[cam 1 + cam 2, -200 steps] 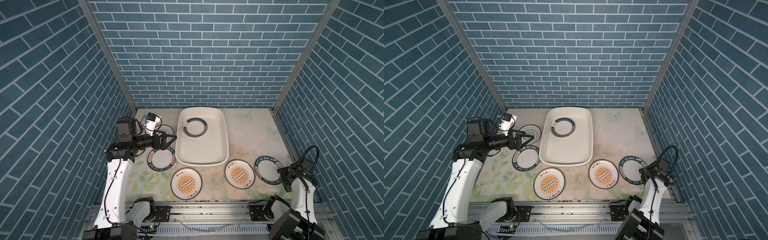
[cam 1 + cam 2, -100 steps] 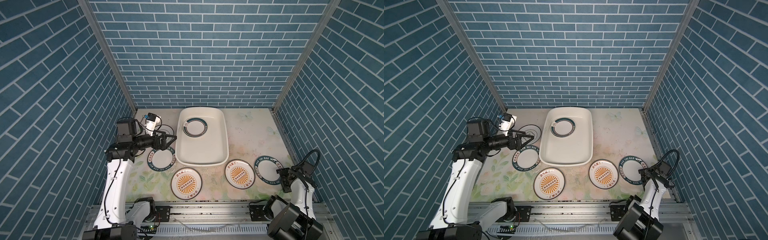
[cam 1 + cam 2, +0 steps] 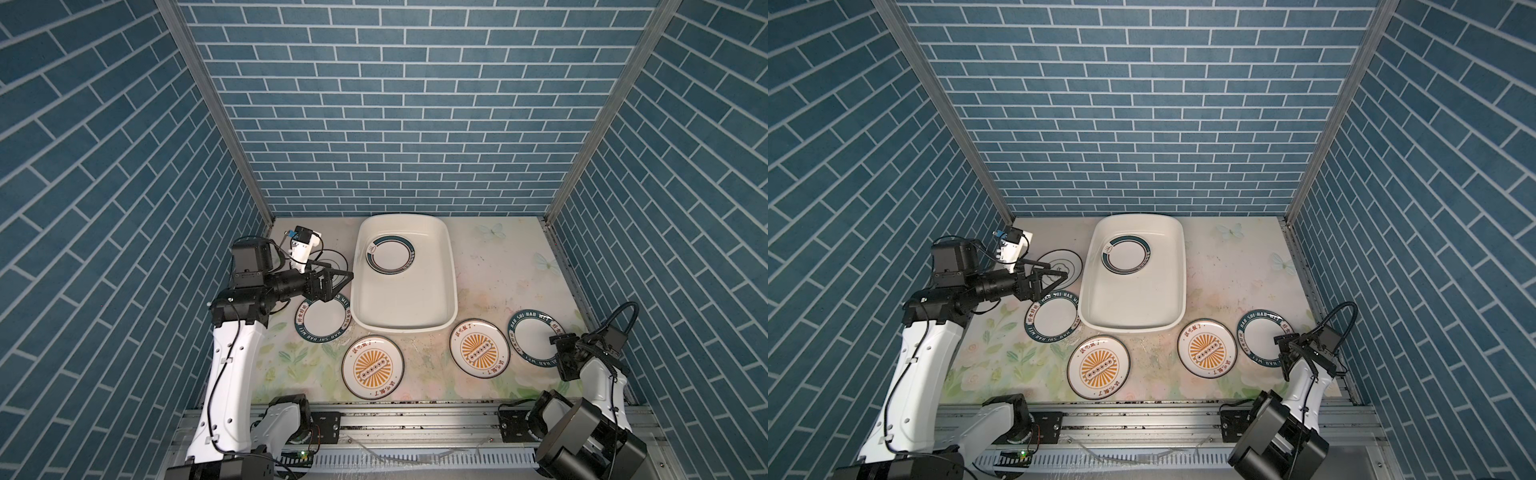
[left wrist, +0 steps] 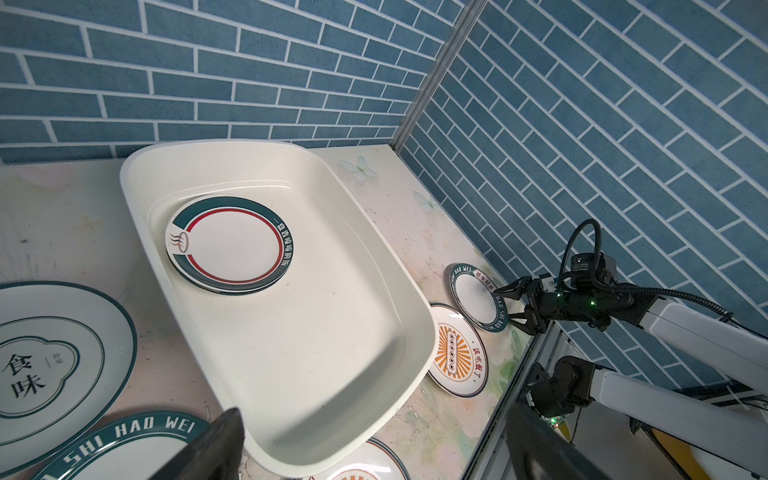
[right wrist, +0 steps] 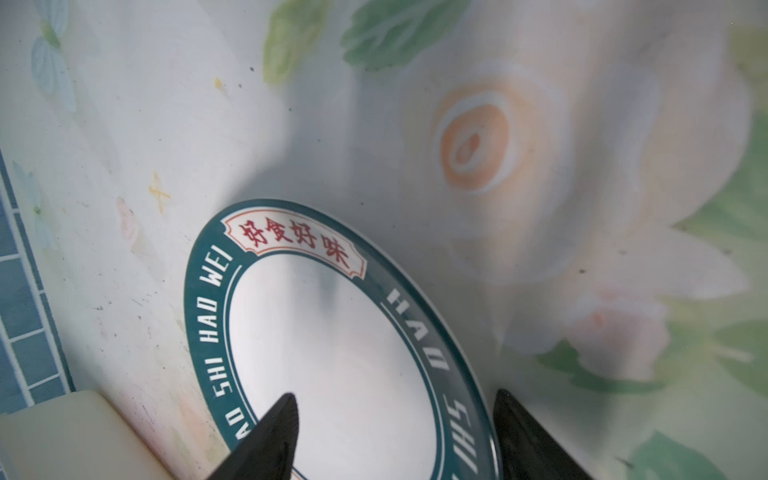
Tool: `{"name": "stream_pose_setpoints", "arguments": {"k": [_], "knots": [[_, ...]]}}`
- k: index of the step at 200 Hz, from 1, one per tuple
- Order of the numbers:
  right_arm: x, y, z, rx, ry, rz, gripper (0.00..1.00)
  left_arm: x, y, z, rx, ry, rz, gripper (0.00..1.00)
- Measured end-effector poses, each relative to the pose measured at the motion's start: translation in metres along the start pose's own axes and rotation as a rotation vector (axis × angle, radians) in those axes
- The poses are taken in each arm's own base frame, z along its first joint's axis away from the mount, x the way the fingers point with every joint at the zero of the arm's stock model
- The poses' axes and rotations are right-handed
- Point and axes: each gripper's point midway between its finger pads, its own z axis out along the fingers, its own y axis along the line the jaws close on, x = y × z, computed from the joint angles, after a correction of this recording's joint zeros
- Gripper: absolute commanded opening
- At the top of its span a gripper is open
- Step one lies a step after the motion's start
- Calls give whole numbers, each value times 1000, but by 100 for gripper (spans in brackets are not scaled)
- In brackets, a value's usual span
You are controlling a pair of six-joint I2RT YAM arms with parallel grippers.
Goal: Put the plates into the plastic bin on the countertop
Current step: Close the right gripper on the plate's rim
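Straddling the rim of a glossy round plate (image 3: 532,336), the right gripper (image 4: 502,305) is gaping, left gripper (image 3: 341,286) likewise; five plates (image 3: 372,366) are lying on the table (image 3: 498,266), two stacked in the smooth plastic bin (image 3: 401,299).

Gloss against matt
The bin (image 4: 324,332) is smooth, glossy plastic; the plate (image 5: 332,353) gleams mirror-smooth; the countertop (image 5: 415,104) is a smooth printed sheet, scuffed and speckled; walls (image 3: 395,124) look matt; the rail (image 3: 415,428) is dull metal.

R gripper (image 4: 502,306) is sliding left and dipping, edging in over the far-rt green-rimmed plate (image 3: 530,336). Its fingers are coming astride the rim, one inside, one outside.
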Motion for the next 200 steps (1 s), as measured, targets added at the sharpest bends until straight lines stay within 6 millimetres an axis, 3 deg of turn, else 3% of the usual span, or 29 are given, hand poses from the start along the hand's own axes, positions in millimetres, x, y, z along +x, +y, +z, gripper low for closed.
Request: {"name": "stream_pose_setpoints", "arguments": {"k": [97, 200], "knots": [[2, 19, 13, -122, 58, -13, 65, -1, -3, -2, -1, -8, 12, 100], [14, 22, 15, -164, 114, -26, 57, -1, -7, -4, 4, -13, 20, 100]]}}
